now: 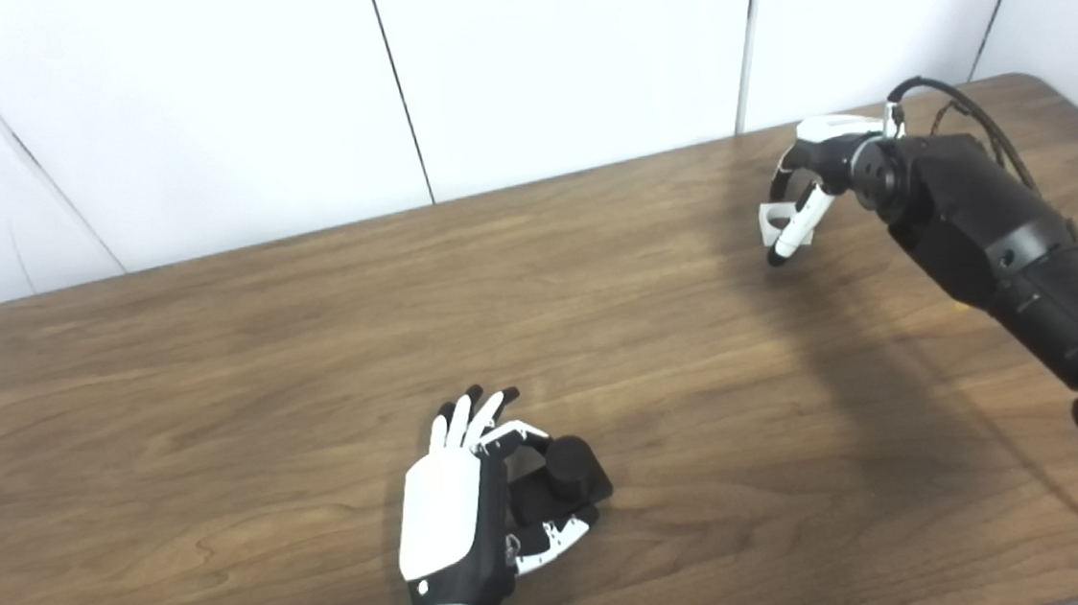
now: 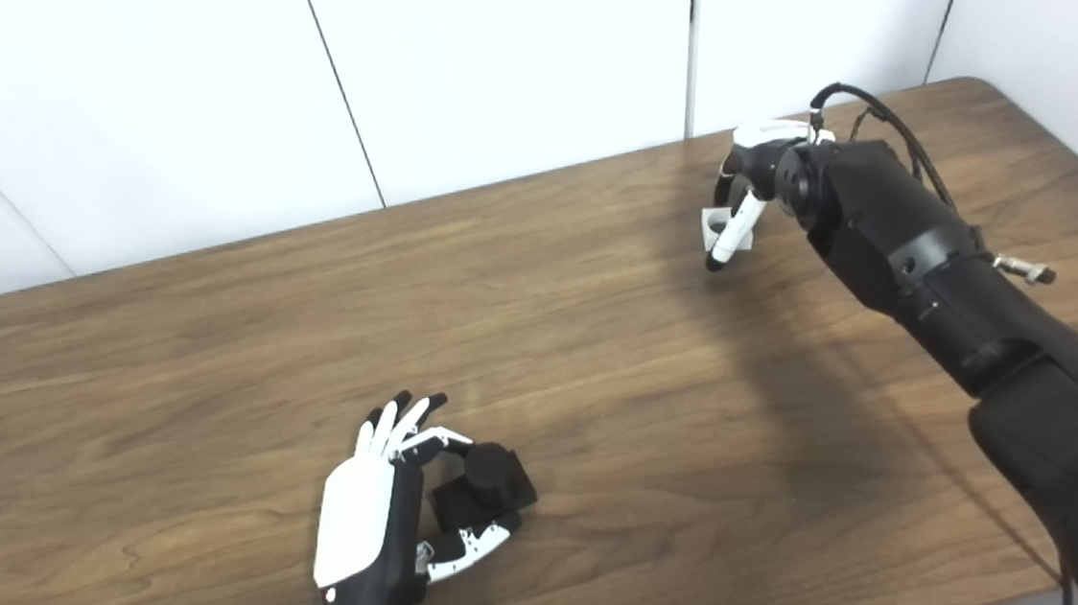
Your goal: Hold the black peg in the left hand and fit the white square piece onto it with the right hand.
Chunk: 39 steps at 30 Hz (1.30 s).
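Observation:
The black peg (image 1: 567, 478), a short cylinder on a square base, rests on the table near the front edge. My left hand (image 1: 459, 506) lies against its left side. One bent finger touches the cylinder and the thumb (image 1: 557, 535) presses the base's near side, while the other fingers stretch out straight. Far back on the right, my right hand (image 1: 818, 175) curls over the white square piece (image 1: 773, 220). Its thumb (image 1: 797, 224) crosses the front of the piece and its fingers are behind it. I cannot tell whether the piece is off the table.
The brown wooden table (image 1: 266, 382) ends at a white panelled wall (image 1: 529, 53) behind. My right forearm (image 1: 1006, 246), with a cable looped over its wrist, reaches across the table's right side. The arm's shadow falls on the wood to its left.

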{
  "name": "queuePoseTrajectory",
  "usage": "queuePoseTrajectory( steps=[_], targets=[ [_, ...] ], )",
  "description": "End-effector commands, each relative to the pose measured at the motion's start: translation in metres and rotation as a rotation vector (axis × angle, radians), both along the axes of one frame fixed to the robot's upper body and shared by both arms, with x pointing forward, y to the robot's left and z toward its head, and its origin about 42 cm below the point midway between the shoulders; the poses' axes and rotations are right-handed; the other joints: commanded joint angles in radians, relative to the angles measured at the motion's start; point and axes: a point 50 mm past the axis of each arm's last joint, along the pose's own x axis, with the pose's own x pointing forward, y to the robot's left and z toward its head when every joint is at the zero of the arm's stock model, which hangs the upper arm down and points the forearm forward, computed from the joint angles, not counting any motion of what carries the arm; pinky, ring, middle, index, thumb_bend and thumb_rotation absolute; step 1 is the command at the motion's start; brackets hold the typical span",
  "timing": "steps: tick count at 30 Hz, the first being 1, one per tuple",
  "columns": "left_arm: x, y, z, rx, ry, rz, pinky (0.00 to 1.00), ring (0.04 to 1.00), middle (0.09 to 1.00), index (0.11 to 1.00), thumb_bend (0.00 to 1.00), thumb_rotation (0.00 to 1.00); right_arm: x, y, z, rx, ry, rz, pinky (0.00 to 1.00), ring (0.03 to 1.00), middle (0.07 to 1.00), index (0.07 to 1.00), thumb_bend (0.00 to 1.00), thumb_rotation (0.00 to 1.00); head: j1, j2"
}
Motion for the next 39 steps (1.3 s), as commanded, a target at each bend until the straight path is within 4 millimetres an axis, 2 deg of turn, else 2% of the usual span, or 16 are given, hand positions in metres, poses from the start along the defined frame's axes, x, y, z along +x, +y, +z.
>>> queuePoseTrajectory(
  steps=[1, 8, 13, 24, 39],
  targets=[
    [-0.021, -0.009, -0.013, -0.039, 0.086, 0.044, 1.0, 0.975, 0.893, 0.489, 0.52, 0.07, 0.007, -0.008, 0.022, -0.019, -0.051, -0.013, 1.0, 1.0, 0.926, 0.744, 0.88, 0.32, -0.001, 0.0],
    [-0.021, -0.008, -0.011, -0.042, 0.083, 0.045, 1.0, 0.974, 0.892, 0.49, 0.52, 0.07, 0.003, -0.01, 0.018, -0.008, -0.054, -0.029, 0.96, 1.0, 0.951, 0.749, 0.89, 0.3, -0.004, 0.003],
    [-0.02, -0.006, -0.011, -0.041, 0.083, 0.049, 1.0, 0.974, 0.891, 0.49, 0.52, 0.08, 0.0, -0.01, 0.016, -0.005, -0.055, -0.029, 1.0, 1.0, 0.966, 0.753, 0.9, 0.31, -0.004, 0.004],
    [-0.02, -0.006, -0.01, -0.04, 0.081, 0.048, 1.0, 0.974, 0.892, 0.49, 0.52, 0.08, -0.005, -0.008, 0.005, -0.012, -0.067, -0.033, 0.9, 1.0, 0.96, 0.768, 0.89, 0.31, -0.007, 0.008],
    [-0.019, -0.006, -0.009, -0.044, 0.076, 0.047, 1.0, 0.971, 0.89, 0.489, 0.52, 0.08, -0.007, -0.009, -0.008, 0.002, -0.096, -0.042, 0.86, 1.0, 0.962, 0.757, 0.9, 0.29, -0.009, 0.004]
  ],
)
